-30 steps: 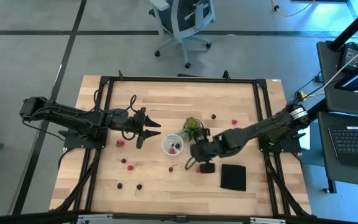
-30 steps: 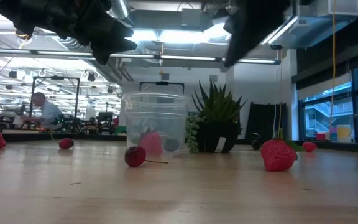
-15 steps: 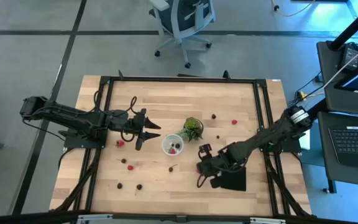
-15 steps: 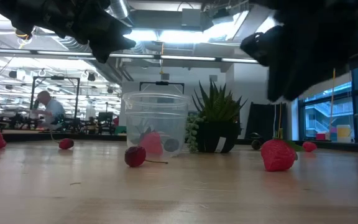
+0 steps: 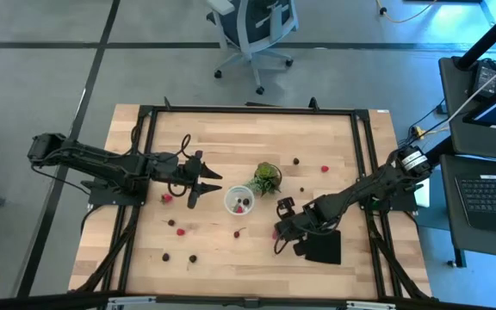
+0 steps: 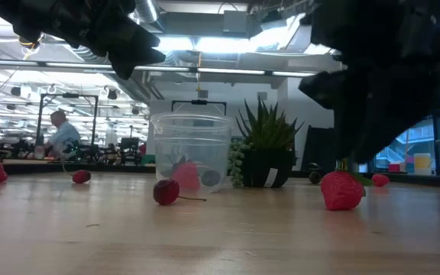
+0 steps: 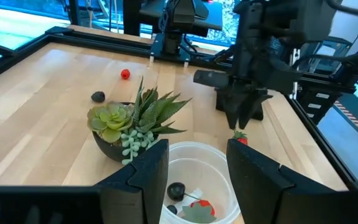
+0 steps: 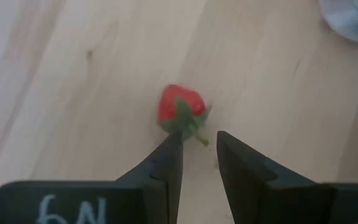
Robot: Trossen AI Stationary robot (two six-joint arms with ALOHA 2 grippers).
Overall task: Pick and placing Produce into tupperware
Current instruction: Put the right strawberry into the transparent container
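Observation:
The tupperware [image 5: 238, 201] stands near the table's middle with a strawberry and dark berries [image 7: 191, 205] inside. My left gripper [image 5: 217, 181] hovers open just left of it, its fingers [image 7: 148, 168] empty. More produce lies scattered on the wood. One red strawberry [image 8: 180, 106] rests on the table right of the tupperware. My right gripper [image 8: 199, 138] points steeply down just above it, open by a narrow gap with nothing between the fingers. From table height that strawberry [image 6: 341, 191] sits clear below the dark gripper [image 6: 373, 114].
A potted green plant [image 5: 265, 177] stands just beyond the tupperware. A flat black square [image 5: 323, 245] lies beside my right gripper. A cherry [image 5: 238, 232] lies near the tupperware. Loose berries lie at the near left [image 5: 182, 231] and far right [image 5: 324, 169].
My right gripper has moved from beside the plant toward the table's near edge and has sunk low over the strawberry, tipping more steeply downward. The strawberry has not moved.

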